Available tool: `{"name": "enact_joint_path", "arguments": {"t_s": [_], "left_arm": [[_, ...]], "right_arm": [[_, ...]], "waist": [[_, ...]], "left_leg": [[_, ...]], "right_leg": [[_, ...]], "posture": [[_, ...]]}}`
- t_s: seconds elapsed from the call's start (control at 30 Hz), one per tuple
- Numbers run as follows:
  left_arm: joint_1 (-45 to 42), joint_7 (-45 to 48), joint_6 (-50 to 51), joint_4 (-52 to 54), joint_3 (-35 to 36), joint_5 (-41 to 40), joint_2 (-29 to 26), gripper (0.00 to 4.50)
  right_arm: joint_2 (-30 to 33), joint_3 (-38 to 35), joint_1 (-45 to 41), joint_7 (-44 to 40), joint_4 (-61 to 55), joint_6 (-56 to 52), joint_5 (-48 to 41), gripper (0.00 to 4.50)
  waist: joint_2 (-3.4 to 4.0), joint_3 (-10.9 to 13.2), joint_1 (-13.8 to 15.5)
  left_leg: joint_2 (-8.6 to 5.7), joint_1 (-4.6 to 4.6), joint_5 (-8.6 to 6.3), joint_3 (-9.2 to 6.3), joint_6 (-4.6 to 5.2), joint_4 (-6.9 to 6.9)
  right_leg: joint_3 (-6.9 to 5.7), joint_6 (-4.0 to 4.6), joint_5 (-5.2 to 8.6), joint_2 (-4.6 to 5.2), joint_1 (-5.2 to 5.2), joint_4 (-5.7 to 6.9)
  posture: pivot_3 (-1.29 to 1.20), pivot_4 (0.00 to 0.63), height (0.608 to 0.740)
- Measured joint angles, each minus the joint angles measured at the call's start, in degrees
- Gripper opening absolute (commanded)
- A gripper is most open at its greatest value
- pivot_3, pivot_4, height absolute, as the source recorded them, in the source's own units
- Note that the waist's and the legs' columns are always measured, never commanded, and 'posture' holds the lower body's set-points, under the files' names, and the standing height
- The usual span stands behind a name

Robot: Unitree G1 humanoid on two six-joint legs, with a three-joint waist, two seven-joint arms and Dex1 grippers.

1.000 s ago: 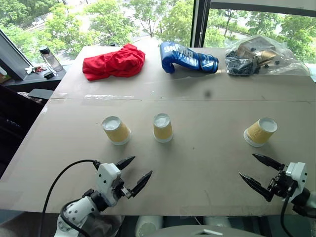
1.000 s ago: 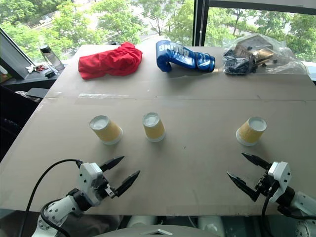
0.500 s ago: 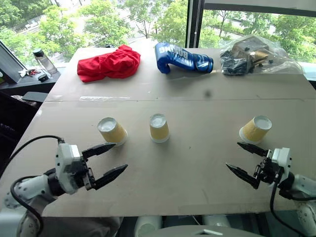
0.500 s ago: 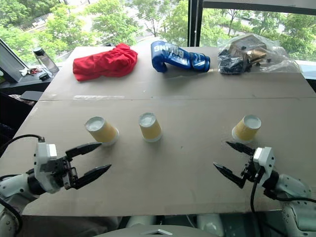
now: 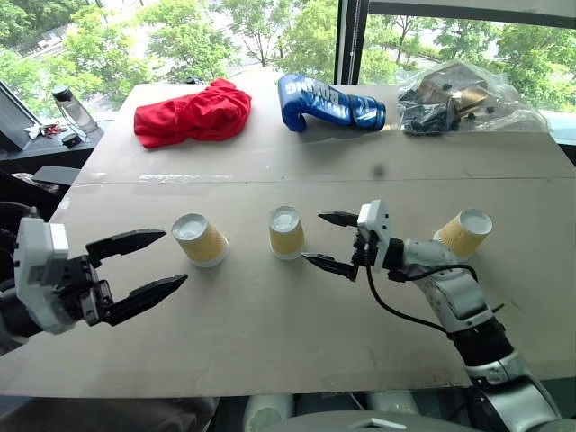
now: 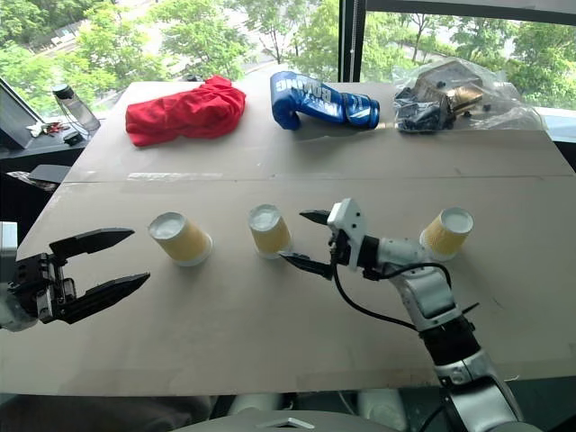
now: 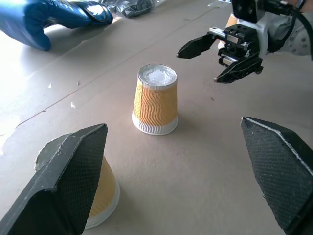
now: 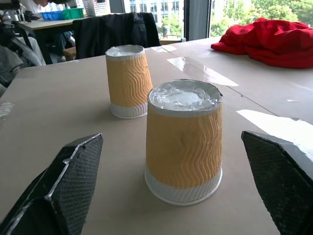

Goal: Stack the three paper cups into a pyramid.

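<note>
At frame centre, the right gripper (image 5: 326,242), jaws spread, faces the middle cup (image 5: 285,232); lower left, the left gripper (image 5: 153,262) is spread too.

White hands (image 5: 337,243), black fingers (image 5: 144,297), seemingly grey arms.

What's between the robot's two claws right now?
In the head views, two upturned paper cups stand between the open left gripper and right gripper.

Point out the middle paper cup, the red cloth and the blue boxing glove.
middle paper cup (image 5: 287,236), left eye view, on its ribbed side
red cloth (image 5: 191,113), left eye view, middle of the heap
blue boxing glove (image 5: 315,97), left eye view, on its padded fist
</note>
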State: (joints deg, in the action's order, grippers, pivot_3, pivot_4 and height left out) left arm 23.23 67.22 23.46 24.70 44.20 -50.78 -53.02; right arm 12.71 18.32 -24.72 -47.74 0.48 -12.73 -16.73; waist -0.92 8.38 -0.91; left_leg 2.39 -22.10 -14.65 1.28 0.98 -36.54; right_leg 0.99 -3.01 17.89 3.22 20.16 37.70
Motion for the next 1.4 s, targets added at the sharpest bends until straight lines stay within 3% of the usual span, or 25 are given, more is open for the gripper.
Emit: {"name": "enact_joint_path", "arguments": {"t_s": [0.2, 0.5, 0.63, 0.7, 1.1, 1.4], "left_arm": [[-0.32, -0.83, 1.94, 1.43, 0.70, -0.04, 0.95, 4.48], [-0.34, 0.56, 1.58, 1.13, 0.80, 1.18, 2.10, 4.48], [-0.57, 0.82, 1.48, 0.84, 0.79, 1.32, 2.16, 4.50], [-0.78, 1.06, 1.49, 0.51, 0.80, 1.31, 2.16, 4.50], [-5.61, -1.06, 3.54, 0.08, -0.25, 1.07, 2.09, 4.50], [-16.06, -9.48, 10.62, 4.79, -10.04, -2.78, 0.73, 4.50]], "right_arm": [[-5.68, 1.17, -5.26, 1.12, 8.20, 2.17, 3.20, 4.50], [-11.01, 1.04, -8.77, 2.76, 14.73, 4.25, 5.68, 4.50], [-11.25, 0.92, -8.77, 3.12, 15.88, 4.35, 6.38, 2.59], [-11.21, 0.92, -8.77, 3.01, 15.88, 4.35, 6.52, 2.03], [-9.51, -3.72, -8.87, 5.09, 15.50, 4.00, 6.37, 2.02], [-5.91, -10.57, -9.07, 7.98, 16.98, 3.71, 6.02, 2.02]], "waist": [[-0.13, -0.02, -0.13], [-0.11, 0.00, -1.42], [-0.10, 0.00, -1.50], [-0.10, 0.00, -1.50], [-0.10, 0.01, -1.47], [-0.08, 0.03, -1.60]], "left_leg": [[-0.03, -0.54, 0.13, 0.01, -0.23, -0.02], [0.06, -0.59, 0.19, -0.01, -0.32, 0.02], [0.07, -0.59, 0.19, -0.02, -0.32, 0.02], [0.08, -0.59, 0.19, -0.03, -0.32, 0.03], [0.05, -0.63, 0.19, -0.04, -0.33, 0.03], [-0.01, -0.69, 0.20, -0.01, -0.33, 0.05]], "right_leg": [[0.04, -0.02, -0.02, 0.04, 0.64, 0.22], [0.03, -0.02, -0.02, -0.05, 0.76, 0.30], [0.03, -0.02, -0.02, -0.04, 0.77, 0.30], [0.02, -0.02, -0.02, -0.04, 0.77, 0.31], [0.00, -0.02, -0.02, 0.08, 0.77, 0.30], [0.02, -0.05, -0.04, 0.17, 0.85, 0.34]], "posture": [[0.00, 0.150, 0.740], [0.00, 0.150, 0.740], [0.00, 0.150, 0.740], [0.00, 0.150, 0.740], [0.00, 0.150, 0.740], [0.00, 0.150, 0.740]]}}
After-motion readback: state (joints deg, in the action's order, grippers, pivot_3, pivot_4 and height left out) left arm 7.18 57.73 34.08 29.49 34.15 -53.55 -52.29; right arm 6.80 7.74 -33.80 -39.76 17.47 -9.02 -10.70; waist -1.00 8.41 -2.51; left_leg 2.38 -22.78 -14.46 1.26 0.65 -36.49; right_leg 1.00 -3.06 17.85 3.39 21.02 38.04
